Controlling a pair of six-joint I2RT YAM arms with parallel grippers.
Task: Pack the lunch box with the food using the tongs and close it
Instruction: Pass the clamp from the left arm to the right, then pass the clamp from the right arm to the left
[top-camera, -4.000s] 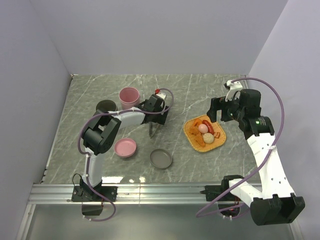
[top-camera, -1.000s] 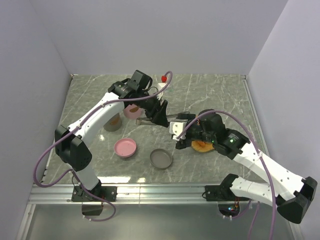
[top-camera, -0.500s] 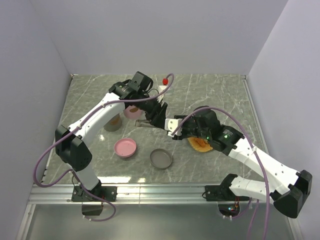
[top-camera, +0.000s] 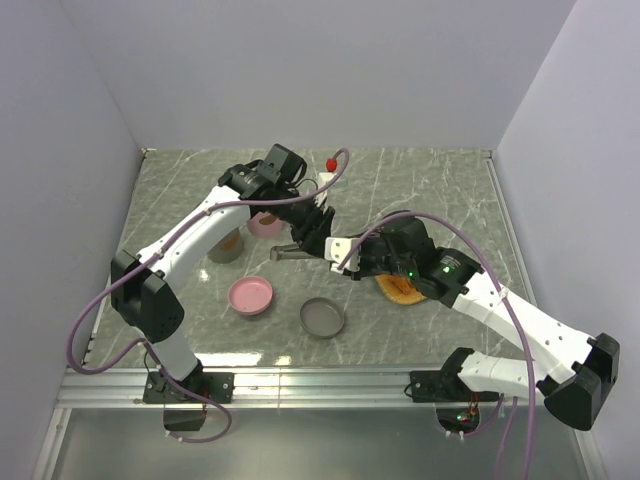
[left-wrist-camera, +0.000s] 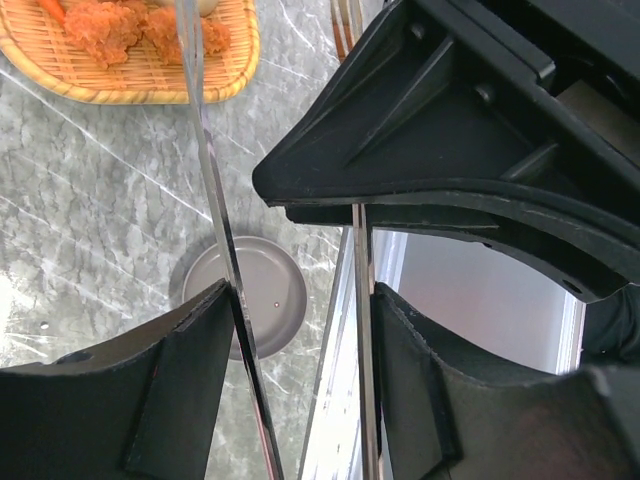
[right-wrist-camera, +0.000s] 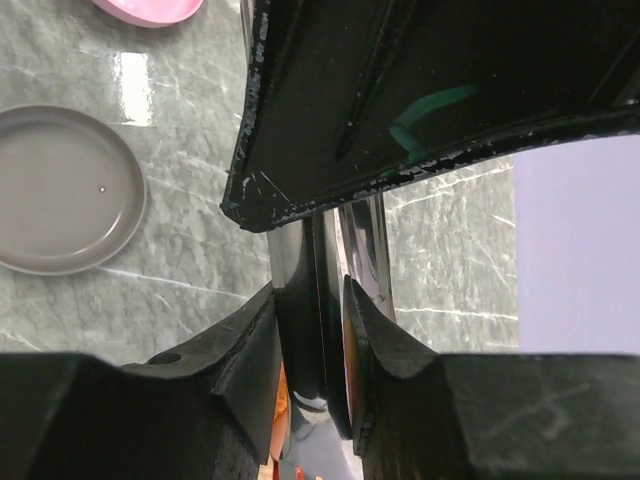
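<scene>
- Since a second ago the right gripper (right-wrist-camera: 310, 310) has slid left toward the left gripper (left-wrist-camera: 300, 320), and its fingers have drawn in; they now pinch the tongs (left-wrist-camera: 213, 190) from both sides.
- Left gripper's fingers clasp the same tongs, one slim silver arm lying against each finger, above the middle of the table (top-camera: 420, 180).
- Both grippers meet nose to nose, each filling the other's wrist view.
- Beyond the tong arms, the orange woven tray (left-wrist-camera: 235, 75) holds the food (left-wrist-camera: 110, 25): fried orange chunks show; the right arm hides most of it from above.
- A grey round dish (top-camera: 322, 317) lies toward the near edge, just beside a pink bowl (top-camera: 250, 295).
- A pink cup (top-camera: 262, 224) stands farther back under the left arm; its contents cannot be told.
</scene>
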